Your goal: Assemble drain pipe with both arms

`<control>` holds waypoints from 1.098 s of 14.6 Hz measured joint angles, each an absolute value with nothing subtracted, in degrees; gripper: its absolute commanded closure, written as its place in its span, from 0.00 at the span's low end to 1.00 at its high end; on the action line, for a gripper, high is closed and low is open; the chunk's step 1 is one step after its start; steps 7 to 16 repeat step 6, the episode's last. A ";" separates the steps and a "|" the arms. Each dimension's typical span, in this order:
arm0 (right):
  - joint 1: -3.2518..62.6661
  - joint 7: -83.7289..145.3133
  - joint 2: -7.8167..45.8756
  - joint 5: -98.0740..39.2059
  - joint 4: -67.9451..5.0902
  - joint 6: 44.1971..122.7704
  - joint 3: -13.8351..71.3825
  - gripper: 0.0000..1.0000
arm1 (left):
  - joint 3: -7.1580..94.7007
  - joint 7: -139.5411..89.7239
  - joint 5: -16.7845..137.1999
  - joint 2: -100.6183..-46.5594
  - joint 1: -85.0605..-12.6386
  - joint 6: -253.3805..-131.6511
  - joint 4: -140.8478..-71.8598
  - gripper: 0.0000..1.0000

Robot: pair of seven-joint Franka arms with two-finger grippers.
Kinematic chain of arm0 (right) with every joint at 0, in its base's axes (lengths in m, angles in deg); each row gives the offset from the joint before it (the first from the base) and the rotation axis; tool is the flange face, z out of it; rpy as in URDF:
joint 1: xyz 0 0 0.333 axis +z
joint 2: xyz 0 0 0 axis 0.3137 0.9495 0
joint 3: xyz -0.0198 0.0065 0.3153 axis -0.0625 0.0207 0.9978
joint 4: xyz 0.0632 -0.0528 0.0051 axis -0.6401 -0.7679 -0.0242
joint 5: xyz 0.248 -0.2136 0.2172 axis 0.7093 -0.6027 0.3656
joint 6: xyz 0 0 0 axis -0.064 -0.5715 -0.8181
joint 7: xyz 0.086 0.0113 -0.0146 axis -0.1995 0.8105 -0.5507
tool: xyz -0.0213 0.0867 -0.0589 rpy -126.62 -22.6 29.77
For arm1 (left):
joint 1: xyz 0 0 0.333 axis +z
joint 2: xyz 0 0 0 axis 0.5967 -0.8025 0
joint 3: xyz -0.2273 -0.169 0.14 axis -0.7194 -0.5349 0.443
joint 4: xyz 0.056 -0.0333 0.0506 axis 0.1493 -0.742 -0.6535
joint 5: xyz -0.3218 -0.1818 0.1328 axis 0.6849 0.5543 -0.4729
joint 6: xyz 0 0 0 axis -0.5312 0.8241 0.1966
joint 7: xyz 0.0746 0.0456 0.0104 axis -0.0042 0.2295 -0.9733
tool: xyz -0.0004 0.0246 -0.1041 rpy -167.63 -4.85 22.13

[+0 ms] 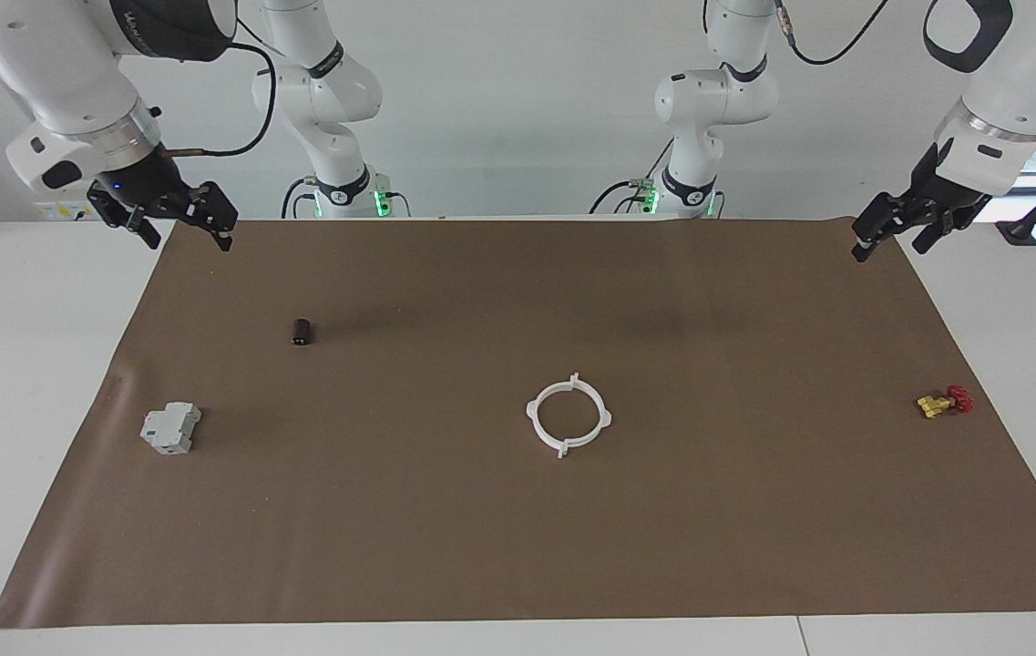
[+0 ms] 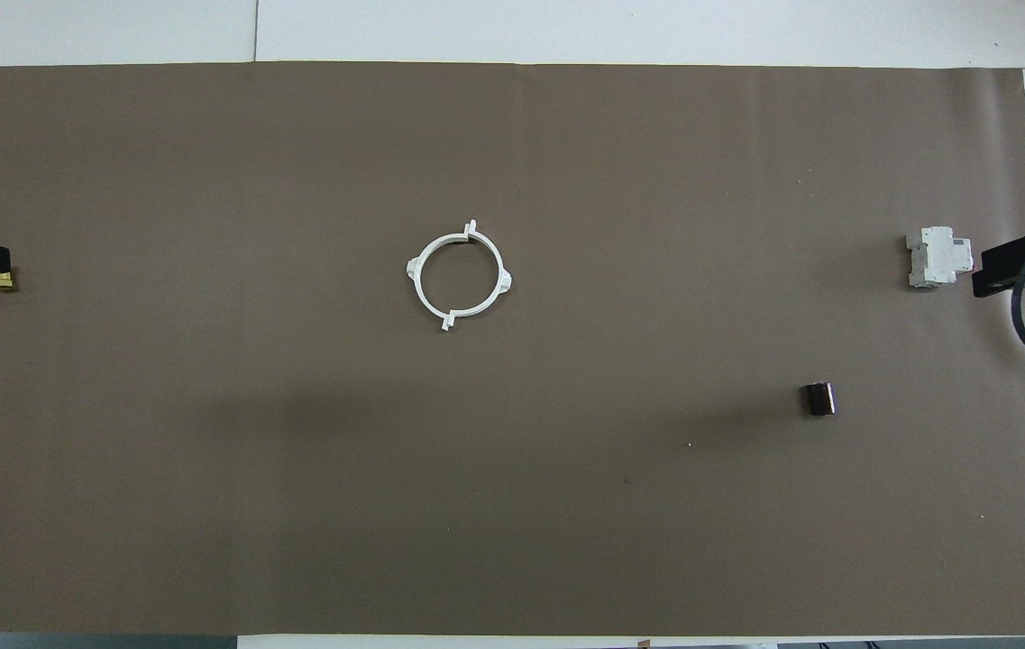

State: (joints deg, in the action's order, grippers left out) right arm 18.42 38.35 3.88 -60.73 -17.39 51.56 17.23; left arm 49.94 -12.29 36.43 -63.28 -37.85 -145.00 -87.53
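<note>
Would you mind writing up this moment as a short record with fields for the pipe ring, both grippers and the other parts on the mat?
drain pipe: closed white ring, flat near the middle of the brown mat, untouched
left gripper: open, empty, raised over the mat's corner at the left arm's end
right gripper: open, empty, raised over the mat's corner at the right arm's end
grey block: toward the right arm's end
dark cylinder: nearer the robots than the block
yellow-and-red valve: toward the left arm's end
</note>
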 measured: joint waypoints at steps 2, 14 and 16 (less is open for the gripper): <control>18.42 38.35 3.88 -60.73 -17.39 51.56 17.23 0.00 | 49.94 -12.29 36.43 -63.28 -37.85 -144.97 -87.67 0.00; 18.42 38.35 3.88 -60.73 -17.39 51.56 17.23 0.00 | 49.94 -12.29 36.43 -63.27 -37.85 -144.37 -87.95 0.00; 18.42 38.35 3.88 -60.73 -17.39 51.56 17.23 0.00 | 49.94 -12.29 36.43 -63.27 -37.85 -144.37 -87.95 0.00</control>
